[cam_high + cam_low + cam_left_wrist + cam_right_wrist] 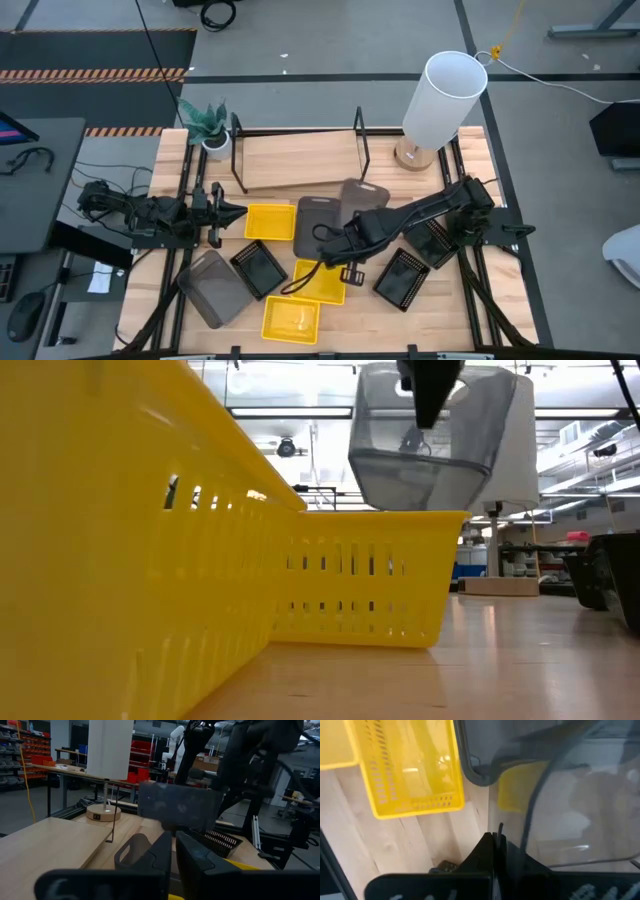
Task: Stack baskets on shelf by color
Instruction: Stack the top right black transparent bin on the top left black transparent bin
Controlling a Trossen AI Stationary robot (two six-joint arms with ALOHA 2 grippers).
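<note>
Light wooden plank table (455,320) in a workshop with red bins on shelves behind. The right gripper (325,235) is clamped on the rim of a translucent dark grey plastic basket (318,222), smooth-walled with rounded corners, held up off the table over the middle, just in front of the light wooden shelf board with black wire frames (300,158); its long axis runs front to back. Slotted bright yellow plastic baskets (269,222) lie around it. The left gripper (232,210) waits near the left edge, fingers nearly together, holding nothing.
</note>
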